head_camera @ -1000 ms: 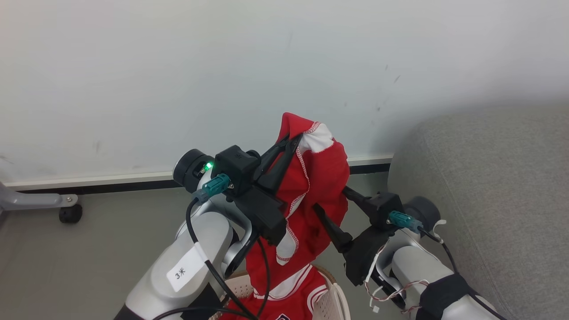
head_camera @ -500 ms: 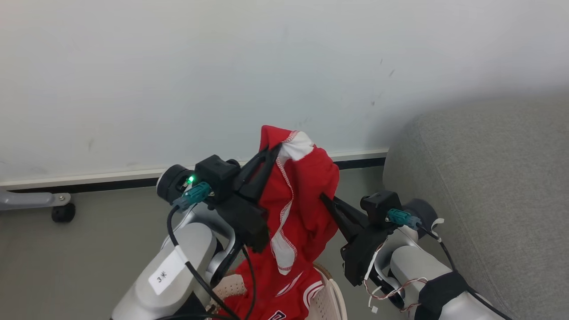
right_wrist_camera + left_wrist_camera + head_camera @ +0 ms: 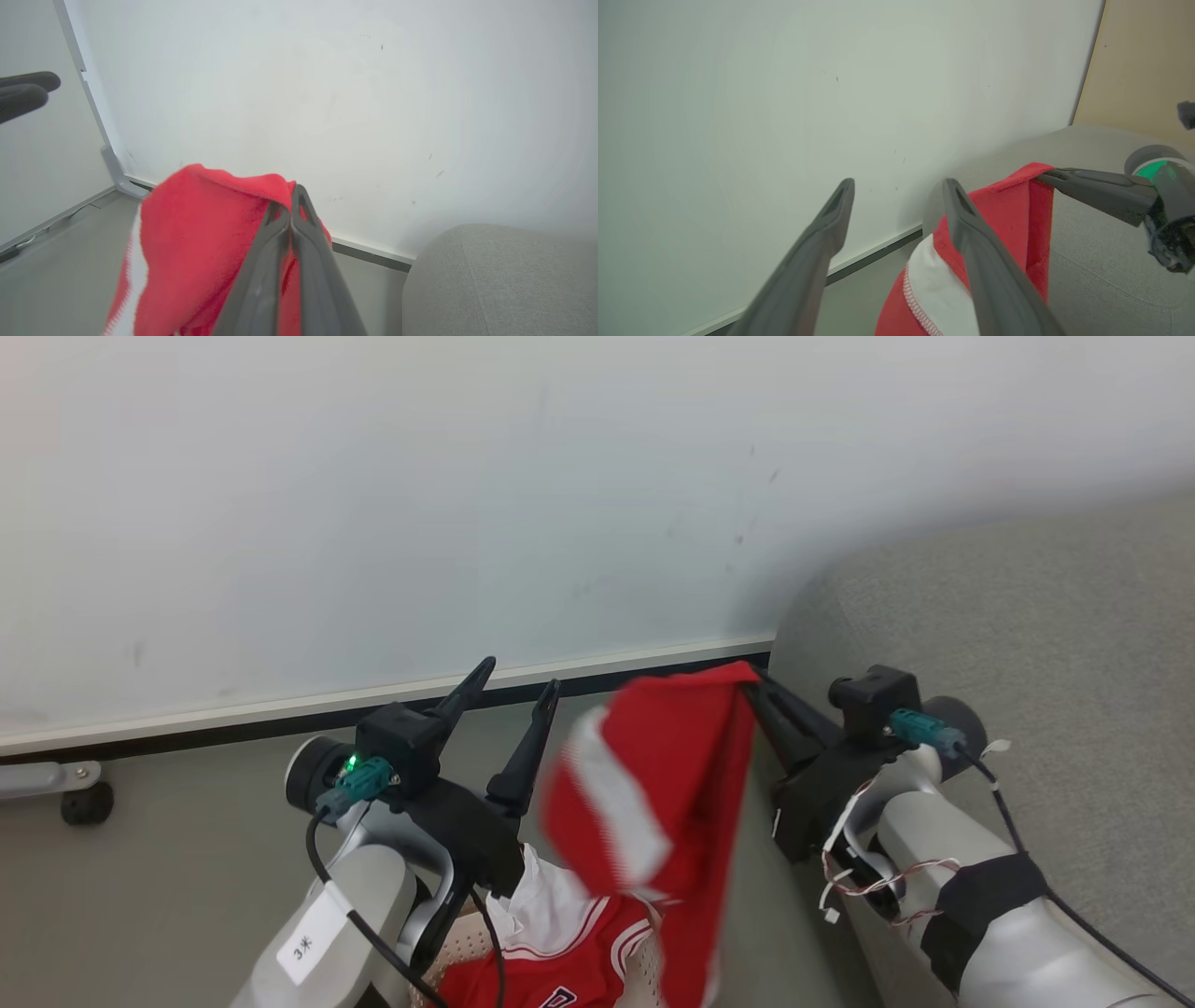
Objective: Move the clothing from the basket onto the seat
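My right tool (image 3: 752, 679) is clamped on the top edge of the red garment (image 3: 644, 775), which hangs in the air above the basket (image 3: 470, 935), near the grey seat (image 3: 1027, 616). My left tool (image 3: 520, 675) stands open and empty just beside it. A red jersey (image 3: 551, 963) lies in the basket.

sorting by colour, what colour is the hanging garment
The garment is red with white panels; head view best.
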